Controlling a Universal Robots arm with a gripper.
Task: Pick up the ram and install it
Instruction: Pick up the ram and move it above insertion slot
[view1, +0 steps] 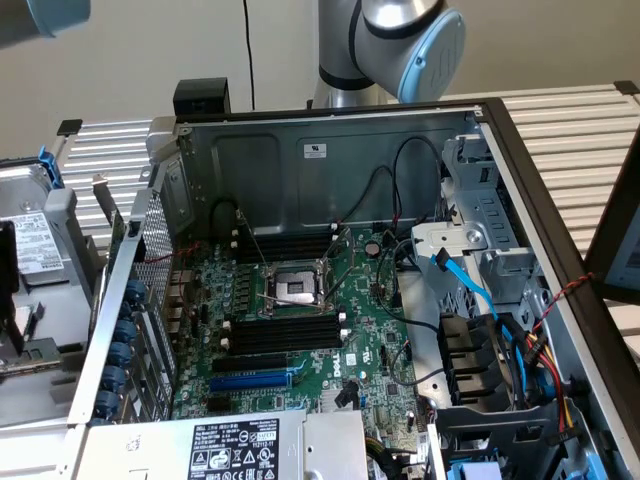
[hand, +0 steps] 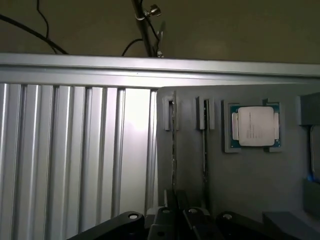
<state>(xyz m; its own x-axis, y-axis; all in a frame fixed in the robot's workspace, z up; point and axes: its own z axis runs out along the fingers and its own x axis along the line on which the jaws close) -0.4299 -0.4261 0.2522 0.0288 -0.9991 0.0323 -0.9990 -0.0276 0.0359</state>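
Wrist view: the hand (hand: 178, 218), pressed together right at the ram (hand: 173, 150), could twist it if the pinch lands off-centre.

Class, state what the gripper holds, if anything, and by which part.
The ram, apparently: the fingers pinch its thin edge at the near end, while it stands in the grey holder.
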